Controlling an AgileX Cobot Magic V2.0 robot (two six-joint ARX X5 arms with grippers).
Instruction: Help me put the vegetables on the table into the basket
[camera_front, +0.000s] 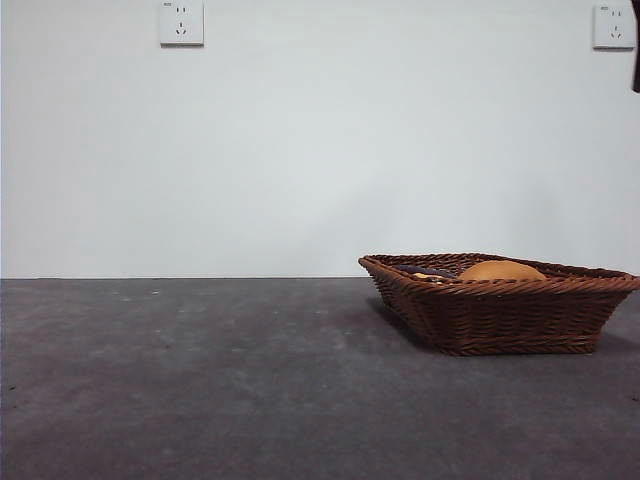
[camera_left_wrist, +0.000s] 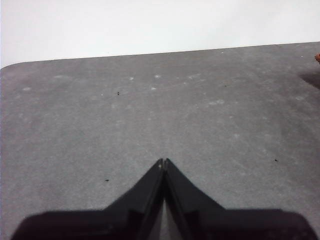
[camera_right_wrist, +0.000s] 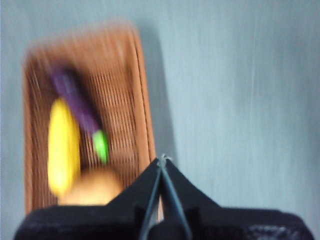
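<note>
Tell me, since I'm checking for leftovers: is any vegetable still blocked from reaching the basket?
No. The corn, eggplant and potato already lie inside the basket. Nothing visible stands on the table outside it. The right hand is above the basket's edge, shut and empty; the left hand waits over bare table.

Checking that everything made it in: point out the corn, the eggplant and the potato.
corn (camera_right_wrist: 63, 146), right wrist view, middle of the cob
eggplant (camera_right_wrist: 75, 102), right wrist view, purple body
potato (camera_front: 502, 270), front view, top above the rim
</note>
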